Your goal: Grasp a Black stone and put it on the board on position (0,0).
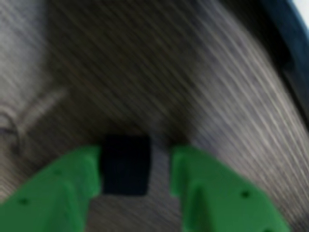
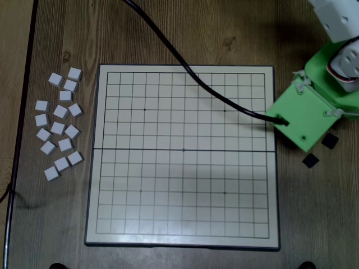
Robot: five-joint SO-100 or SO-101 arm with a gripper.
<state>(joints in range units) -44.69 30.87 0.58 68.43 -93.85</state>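
In the blurred wrist view a Black stone lies on the wooden table between my green fingers. It touches the left finger, and a strip of table shows between it and the right finger. My gripper is open around it. In the overhead view the arm's green wrist covers the gripper, just right of the board. Two more black stones lie beside the wrist. No stone sits on the board's grid.
Several white square tiles lie scattered left of the board. A black cable runs across the board's upper part to the wrist. The white arm body stands at the top right.
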